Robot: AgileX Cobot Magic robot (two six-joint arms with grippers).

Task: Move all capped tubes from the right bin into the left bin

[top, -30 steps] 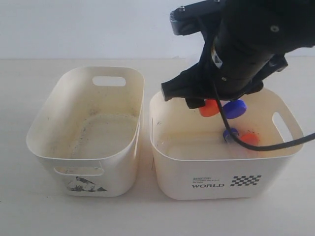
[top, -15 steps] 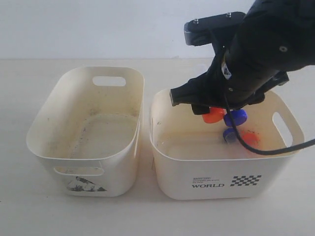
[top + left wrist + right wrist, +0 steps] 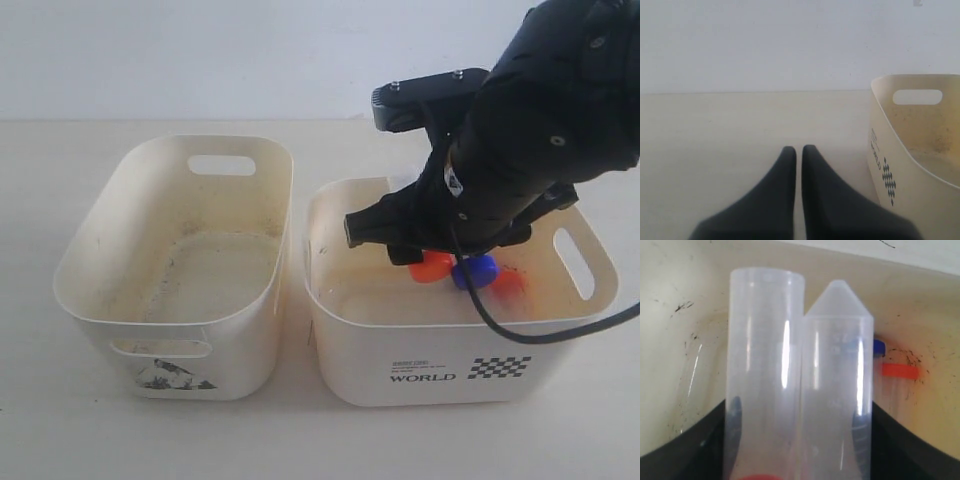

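**Held: two tubes**

My right gripper [image 3: 800, 432], jaws wide, clamps two clear plastic capped tubes [image 3: 765, 365] side by side between its fingers, within the cream "WORLD" plastic bin [image 3: 345, 335]. I judge them light, stiff and slick, so I'd grip mid-barrel.

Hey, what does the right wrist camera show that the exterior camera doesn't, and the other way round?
Right wrist only: the clear bodies of two tubes side by side between the fingers of the right claw, one cone-tipped. Exterior only: the grimy left bin, the WORLD print, the black arm. Both: the inside of the right bin and an orange-red capped tube by its wall.
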